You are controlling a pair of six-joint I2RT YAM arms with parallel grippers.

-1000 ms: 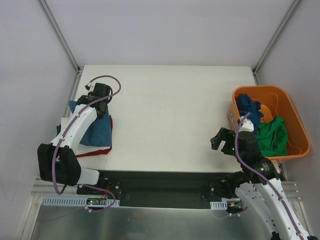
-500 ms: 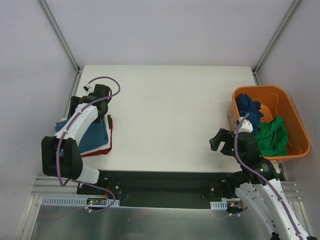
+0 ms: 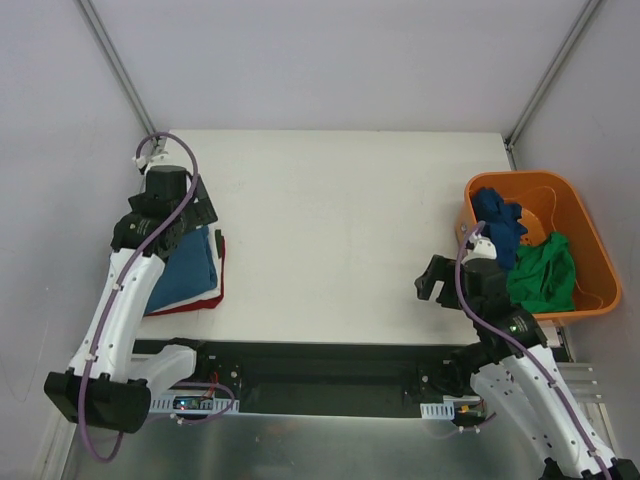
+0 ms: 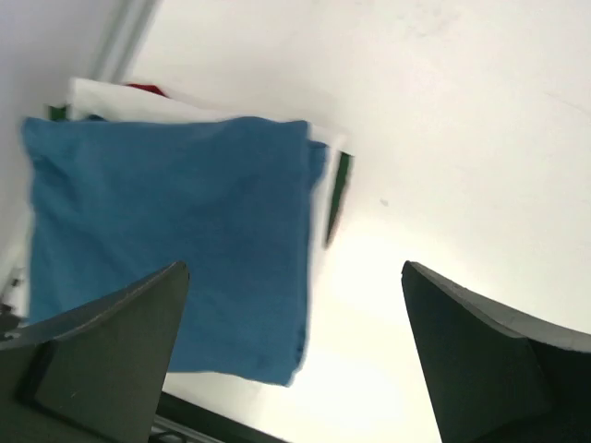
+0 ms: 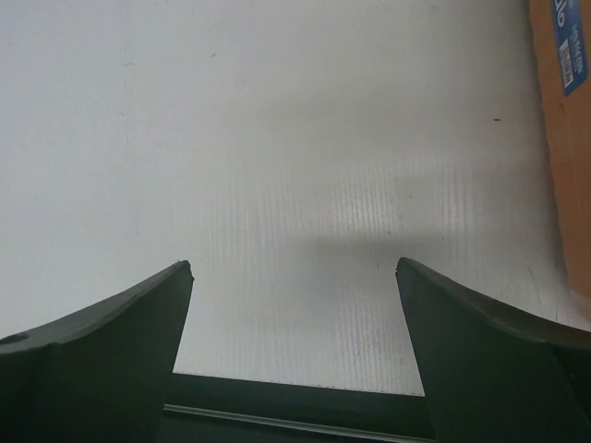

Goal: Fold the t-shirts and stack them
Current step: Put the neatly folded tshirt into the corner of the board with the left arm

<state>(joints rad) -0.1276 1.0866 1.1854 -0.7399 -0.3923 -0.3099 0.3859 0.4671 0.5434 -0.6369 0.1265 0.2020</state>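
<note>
**A:** How did the fingers (image 4: 111,341) of the left gripper (image 4: 294,268) stand?

**B:** They were spread wide with nothing between them. The gripper hung above the pile of folded shirts at the left edge of the table (image 3: 330,230).

**A:** What was in that pile?

**B:** A blue shirt (image 4: 166,240) lay flat on top, folded into a rough square. A white shirt (image 4: 138,100) peeked out along its edges, a thin green edge (image 4: 340,185) showed lower down, and a red shirt (image 3: 195,300) lay at the bottom.

**A:** And the right gripper (image 5: 293,266)?

**B:** It was just as wide open and held nothing. It hung over bare table near the front edge, just beside the orange basket (image 3: 590,240) at the right edge.

**A:** Was anything in the basket?

**B:** Two unfolded shirts were. A dark blue shirt (image 3: 497,215) was crumpled at the far left of it. A green shirt (image 3: 545,275) was bunched up on the near side, next to the dark blue one.
</note>
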